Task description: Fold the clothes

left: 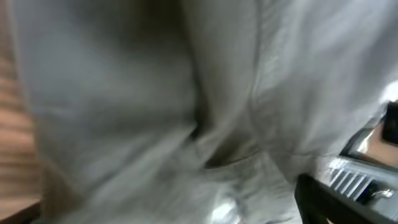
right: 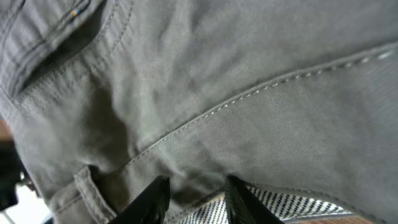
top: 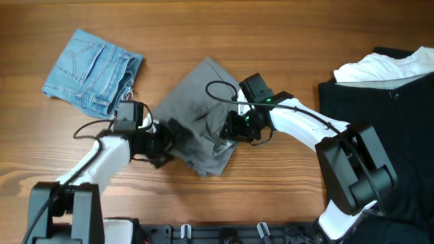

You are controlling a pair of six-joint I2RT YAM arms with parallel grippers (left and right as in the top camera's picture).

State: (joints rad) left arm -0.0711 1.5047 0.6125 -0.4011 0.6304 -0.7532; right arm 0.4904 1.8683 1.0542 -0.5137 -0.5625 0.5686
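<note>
The grey shorts (top: 200, 102) lie bunched in the middle of the table, partly doubled over. My left gripper (top: 168, 139) is at their left lower edge. In the left wrist view, blurred grey cloth (left: 155, 93) fills the frame between the jaws, and the gripper is wide open at the fabric. My right gripper (top: 230, 130) is at the shorts' right lower edge. In the right wrist view its two fingers (right: 196, 196) stand part open at a fold of the shorts (right: 217, 74) by the waistband, where striped lining shows.
Frayed light-blue denim shorts (top: 91, 64) lie at the back left. A large black garment (top: 386, 135) covers the right side, with a white cloth (top: 386, 66) on its far edge. Bare wood table (top: 285, 41) lies behind the shorts.
</note>
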